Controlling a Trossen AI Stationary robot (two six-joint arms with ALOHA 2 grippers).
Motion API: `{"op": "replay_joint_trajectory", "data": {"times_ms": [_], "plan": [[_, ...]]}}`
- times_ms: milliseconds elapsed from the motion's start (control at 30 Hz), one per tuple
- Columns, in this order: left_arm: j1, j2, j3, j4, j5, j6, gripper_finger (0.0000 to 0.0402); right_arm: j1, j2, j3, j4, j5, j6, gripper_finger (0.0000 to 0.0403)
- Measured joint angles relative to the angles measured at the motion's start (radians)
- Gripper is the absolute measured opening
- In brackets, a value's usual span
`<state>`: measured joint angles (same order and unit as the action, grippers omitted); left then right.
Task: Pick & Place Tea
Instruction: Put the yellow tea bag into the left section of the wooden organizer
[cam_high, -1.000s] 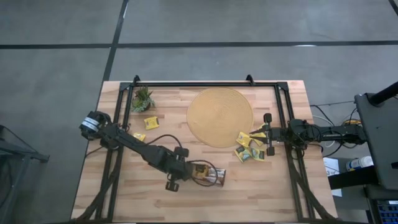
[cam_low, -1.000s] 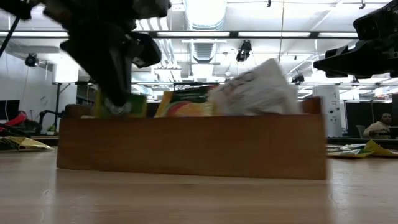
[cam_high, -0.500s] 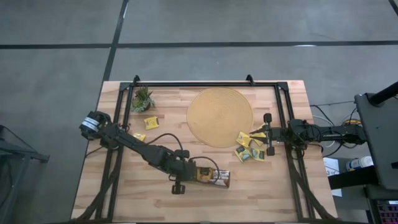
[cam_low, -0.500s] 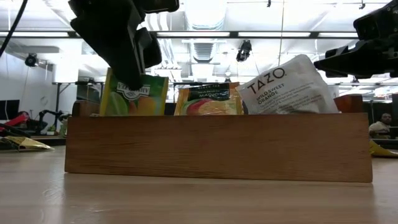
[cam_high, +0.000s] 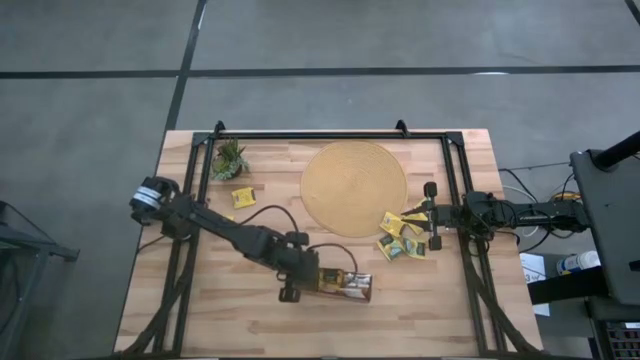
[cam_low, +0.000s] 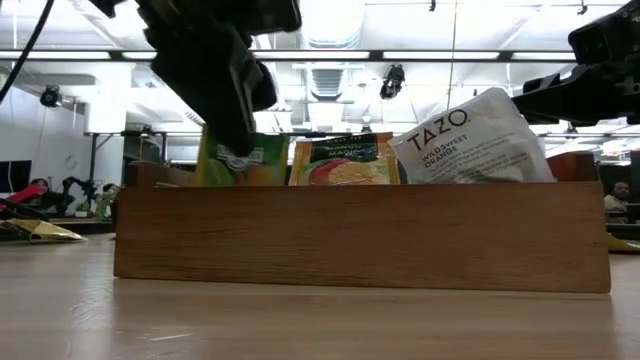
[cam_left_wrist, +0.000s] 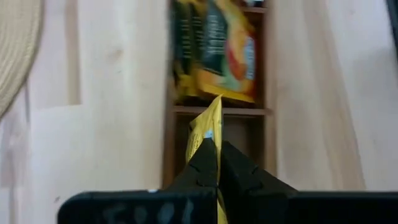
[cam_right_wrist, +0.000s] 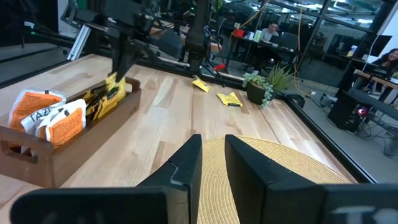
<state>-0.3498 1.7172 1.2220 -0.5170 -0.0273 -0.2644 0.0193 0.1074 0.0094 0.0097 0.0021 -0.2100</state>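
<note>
A dark brown oblong tray (cam_high: 345, 285) lies near the table's front, seen side-on in the low view (cam_low: 360, 235). Standing in it are a mango-printed tea sachet (cam_low: 345, 160) and a white-and-orange one (cam_low: 470, 140). My left gripper (cam_high: 300, 279) is over the tray's left end, shut on a yellow-green tea sachet (cam_low: 262, 160). More sachets (cam_high: 400, 240) lie at the round mat's (cam_high: 355, 187) right edge, and one (cam_high: 240, 197) lies by the plant. My right gripper (cam_high: 420, 215) waits level at the right, its fingers a little apart, holding nothing. My left gripper pinches the yellow-green sachet between its two fingers, which lie on the sachet's flat faces near its upper edge (cam_left_wrist: 210, 127). The fingers slant down from the table's left. The sachet hangs upright below them, its lower part behind the tray's near wall.
A small green plant (cam_high: 228, 160) stands at the far left corner. A black frame (cam_high: 330, 135) runs along the table's far edge and down both sides. Bare wood lies to the left and right of the tray.
My left gripper has carried the sachet toward the table's right, along the tray's left end, rolling a little, and has stayed shut. The tray has turned and slid slightly toward the right, so its long side now lies nearly parallel to the table's near edge.
</note>
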Motion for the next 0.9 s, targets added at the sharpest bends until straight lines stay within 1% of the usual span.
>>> {"op": "replay_joint_trajectory", "data": {"times_ms": [67,167,300,467,633,767,900], "plan": [[0.018,0.0,-0.004,0.001,0.0,-0.016,0.0005,0.0,0.0,0.0,0.0,0.0,0.0,0.0068],[0.038,0.0,-0.019,0.002,-0.001,-0.018,0.0024,0.0,0.0,0.0,0.0,0.0,0.0,0.0068],[0.045,0.001,-0.05,0.01,-0.023,-0.015,0.0062,0.0,0.0,0.0,0.0,0.0,0.0,0.0068],[0.046,0.001,-0.071,0.007,-0.028,-0.003,0.0116,0.0,0.0,0.0,0.0,0.0,0.0,0.0068],[0.045,0.001,-0.071,0.006,-0.112,0.001,0.0159,0.0,0.0,0.0,0.0,0.0,0.0,0.0068],[0.045,-0.001,-0.069,0.002,-0.19,0.01,0.0176,0.0,0.0,0.0,0.0,0.0,0.0,0.0068],[0.046,-0.001,-0.069,0.001,-0.2,0.033,0.0178,0.0,0.0,0.0,0.0,0.0,0.0,0.0068]]}}
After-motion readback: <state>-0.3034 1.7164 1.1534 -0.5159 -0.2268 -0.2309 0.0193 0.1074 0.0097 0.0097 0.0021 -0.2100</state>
